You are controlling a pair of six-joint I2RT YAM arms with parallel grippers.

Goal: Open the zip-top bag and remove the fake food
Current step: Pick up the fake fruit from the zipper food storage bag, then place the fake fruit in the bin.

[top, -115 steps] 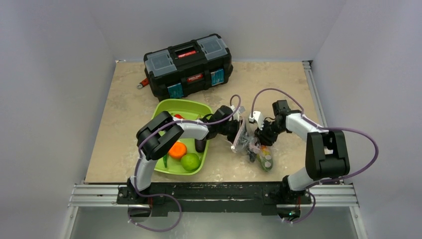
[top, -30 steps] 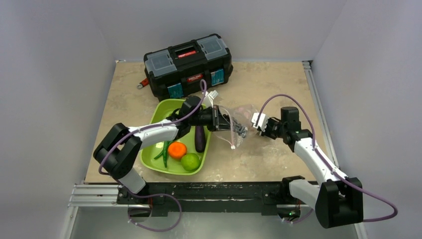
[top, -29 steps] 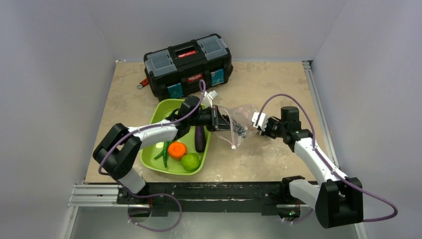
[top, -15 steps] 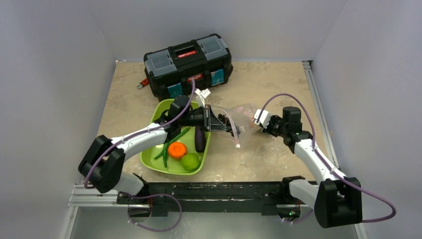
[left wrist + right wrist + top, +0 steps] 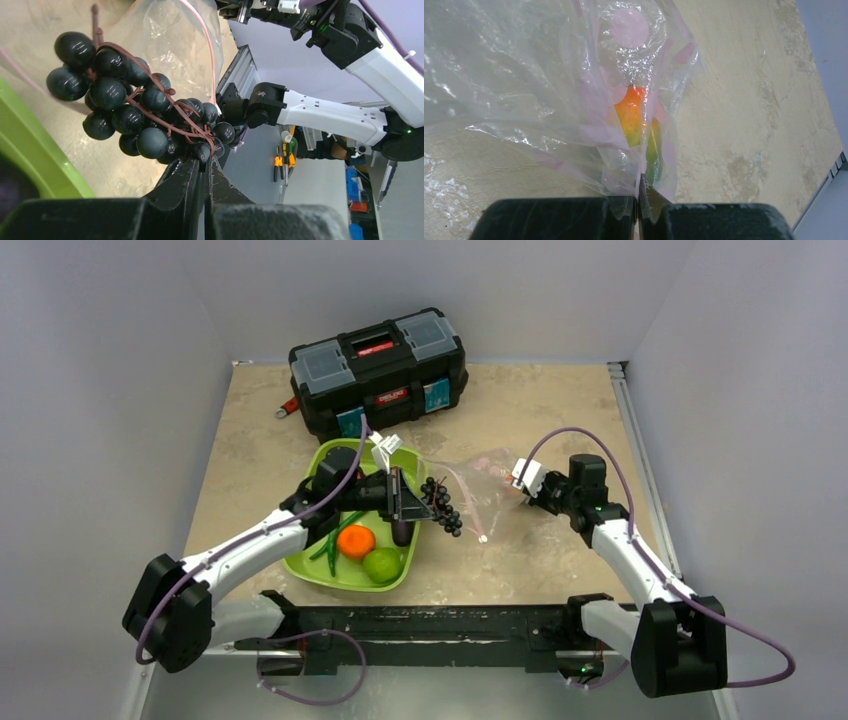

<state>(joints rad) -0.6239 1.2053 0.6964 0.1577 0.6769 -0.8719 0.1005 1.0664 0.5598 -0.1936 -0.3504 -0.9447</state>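
Left fingers point(image 5: 204, 166) are clenching the stem of the dark berries point(image 5: 127, 107), and the bunch is hanging just past the tips, clear of the plastic. Opposite them, the right fingers point(image 5: 638, 195) are pinching shut on a fold at the far end of the zip-top bag point(image 5: 539, 70).

Working down by size: the bench point(image 5: 560, 560) is carrying everything. The lime-green tray point(image 5: 300, 562) is lying on my left half with the left arm reaching across it, so the berries are dangling at its right rim. From overhead I am not managing to tell whether they are hanging inside that rim or just outside it. The bag is stretching side to side between the two arms, its pink-edged mouth facing the left arm. The mango point(image 5: 636, 120) is sitting inside the bag right against the right fingers, well apart from the left ones.

I am judging that the coming move is turning on that rim. The tray is lying leftward of the berries, so the left arm is the one needing a short pull back before letting go.
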